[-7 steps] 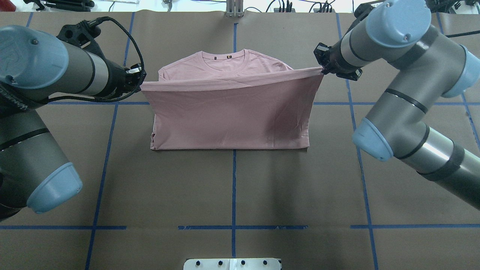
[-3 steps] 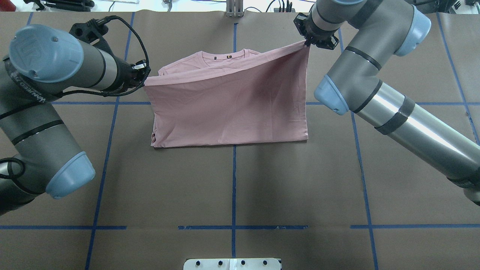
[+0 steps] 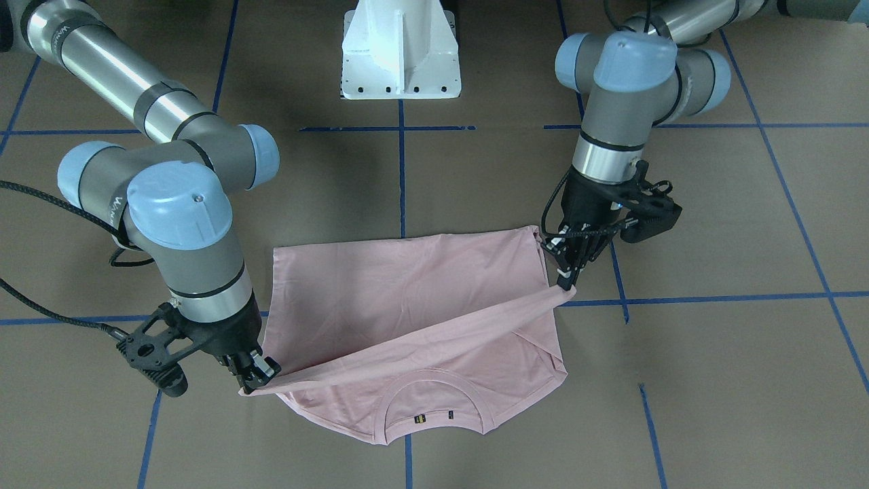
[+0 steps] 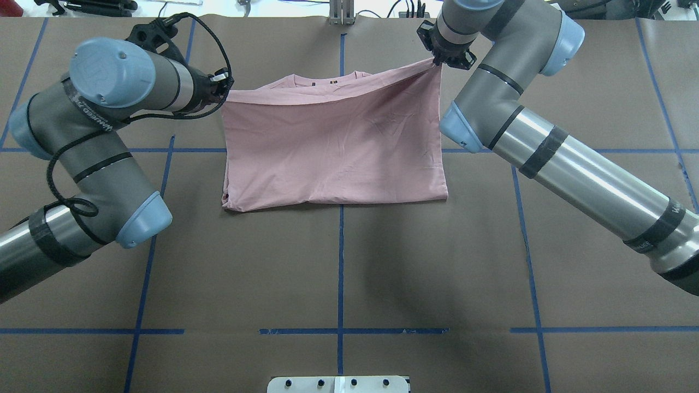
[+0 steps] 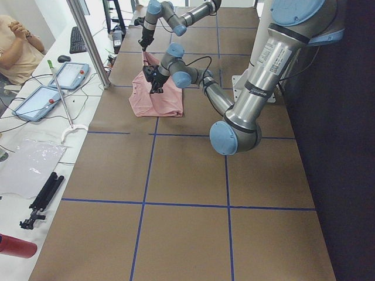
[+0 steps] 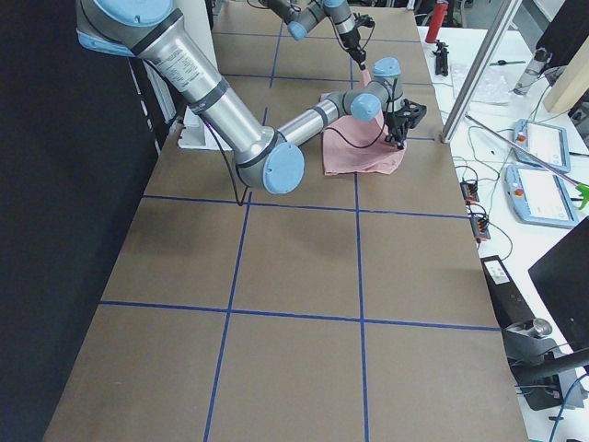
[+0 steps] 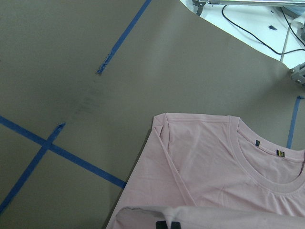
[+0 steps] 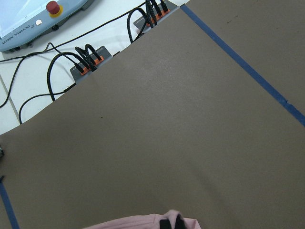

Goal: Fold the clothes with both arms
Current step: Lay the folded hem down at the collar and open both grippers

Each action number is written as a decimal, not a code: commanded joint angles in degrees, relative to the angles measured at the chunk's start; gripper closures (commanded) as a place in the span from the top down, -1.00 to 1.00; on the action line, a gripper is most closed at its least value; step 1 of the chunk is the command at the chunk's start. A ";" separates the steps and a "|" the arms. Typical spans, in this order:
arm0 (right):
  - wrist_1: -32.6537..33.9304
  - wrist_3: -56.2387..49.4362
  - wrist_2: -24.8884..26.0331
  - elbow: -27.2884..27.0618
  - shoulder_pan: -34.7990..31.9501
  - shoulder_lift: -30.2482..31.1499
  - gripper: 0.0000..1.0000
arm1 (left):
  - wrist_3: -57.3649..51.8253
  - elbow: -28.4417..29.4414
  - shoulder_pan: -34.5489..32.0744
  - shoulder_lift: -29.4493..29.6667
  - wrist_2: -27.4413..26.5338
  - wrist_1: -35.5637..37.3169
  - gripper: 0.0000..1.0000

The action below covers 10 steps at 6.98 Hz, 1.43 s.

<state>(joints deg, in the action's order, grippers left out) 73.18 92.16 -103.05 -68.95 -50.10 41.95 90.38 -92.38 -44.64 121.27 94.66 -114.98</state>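
The pale pink T-shirt (image 4: 333, 153) lies on the brown table, collar (image 4: 327, 82) at the far side. Its print is hidden. The near half is lifted and folded back over the far half. My left gripper (image 4: 225, 90) is shut on the left hem corner and my right gripper (image 4: 437, 61) is shut on the right hem corner. The hem is stretched between them just above the collar. In the front-facing view the shirt (image 3: 407, 299) hangs between the left gripper (image 3: 567, 285) and the right gripper (image 3: 254, 380). The left wrist view shows the collar (image 7: 267, 162) below.
The white pedestal base (image 3: 400, 51) stands at the robot's side of the table. Blue tape lines (image 4: 340, 262) grid the brown cover. Cables and connector boxes (image 8: 86, 62) lie just past the far edge. Teach pendants (image 5: 70, 76) and an operator (image 5: 17, 41) are beyond it.
Both grippers have carried the hem away from the robot towards the collar. The right went first, then the left followed. The fold now covers most of the shirt's upper half.
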 commanded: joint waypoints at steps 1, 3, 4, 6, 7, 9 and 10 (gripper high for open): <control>-3.66 0.29 1.35 4.95 1.58 -0.65 -1.00 | -0.03 15.67 -0.97 4.82 -2.97 -13.73 -1.00; -9.53 0.12 3.02 10.92 2.46 -1.00 -1.00 | -1.87 24.95 -0.98 7.84 -4.75 -20.17 -0.93; -9.64 0.12 3.12 13.46 2.55 -3.17 -0.95 | -1.96 26.27 -1.06 7.66 -4.84 -21.93 -0.93; -9.64 -0.05 3.29 14.80 2.90 -4.25 -0.85 | -6.32 26.38 -1.76 6.88 -4.84 -22.21 -0.93; -9.72 0.03 3.38 15.33 2.90 -5.12 -0.51 | -6.45 26.29 -1.59 5.91 -5.10 -22.21 -0.88; -9.73 -0.05 3.73 15.94 3.16 -5.39 -0.28 | -6.53 26.38 -1.42 5.12 -5.01 -22.21 -0.87; -9.73 0.03 5.73 16.03 4.30 -5.39 -0.16 | -6.53 26.29 -1.24 4.76 -5.01 -22.21 -0.81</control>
<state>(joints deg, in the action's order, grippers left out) 63.46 92.16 -98.93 -53.13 -46.74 36.60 83.91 -66.03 -46.07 126.55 89.65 -137.19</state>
